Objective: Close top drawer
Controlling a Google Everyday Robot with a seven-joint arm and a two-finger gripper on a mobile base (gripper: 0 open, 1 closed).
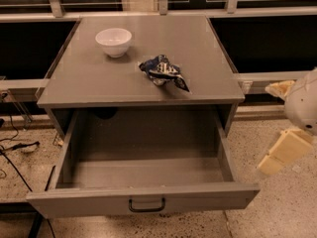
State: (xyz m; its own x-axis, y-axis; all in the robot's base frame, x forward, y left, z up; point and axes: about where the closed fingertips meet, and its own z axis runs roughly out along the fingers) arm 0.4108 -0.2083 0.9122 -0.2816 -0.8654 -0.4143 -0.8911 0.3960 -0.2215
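Observation:
The top drawer [143, 202] is pulled far out of the grey cabinet [143, 78]. Its wide grey front faces me, with a small black wire handle [146, 206] at its centre. The deep grey box inside is empty. My gripper [271, 128] hangs at the right edge of the view, to the right of the drawer's front right corner and apart from it. Its two cream fingers [286, 150] stand wide apart with nothing between them. No other drawers show.
A white bowl [114, 41] and a crumpled blue-and-white bag [163, 72] lie on the cabinet top. Dark windows with a metal rail [267, 77] run behind. Cables [15, 148] lie on the speckled floor at the left.

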